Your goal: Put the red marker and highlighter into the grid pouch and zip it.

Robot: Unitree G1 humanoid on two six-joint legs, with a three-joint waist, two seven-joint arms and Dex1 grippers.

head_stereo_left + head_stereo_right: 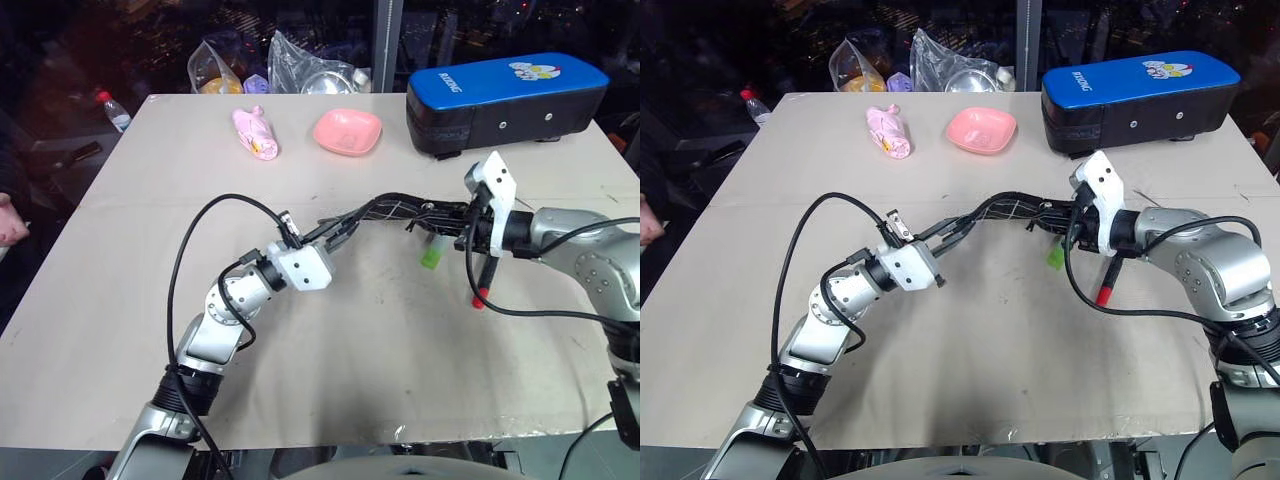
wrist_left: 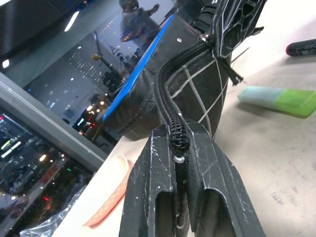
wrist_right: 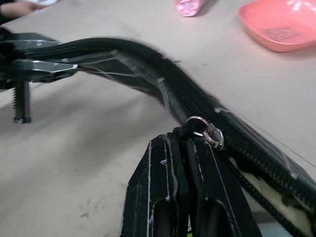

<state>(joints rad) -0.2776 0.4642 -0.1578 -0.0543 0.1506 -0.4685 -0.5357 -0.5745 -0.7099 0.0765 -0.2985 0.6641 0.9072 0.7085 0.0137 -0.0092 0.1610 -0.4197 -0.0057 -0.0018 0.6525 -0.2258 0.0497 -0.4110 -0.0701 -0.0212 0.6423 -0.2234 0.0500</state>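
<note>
both grippers (image 1: 330, 237) (image 1: 462, 225) clamped on grid pouch (image 1: 390, 210), highlighter (image 1: 432, 254), red marker (image 1: 484, 282) beneath, pink dish (image 1: 347, 131) behind

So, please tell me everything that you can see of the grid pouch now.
The grid pouch is a long flat pouch of black fabric with thin white grid lines and a black zipper along its upper edge. It hangs in a shallow arch above the table, stretched between both grippers. The left gripper is shut on one end, at the zipper. The right gripper is shut at the other end, beside the pull's small metal ring, where pale lining shows.
</note>
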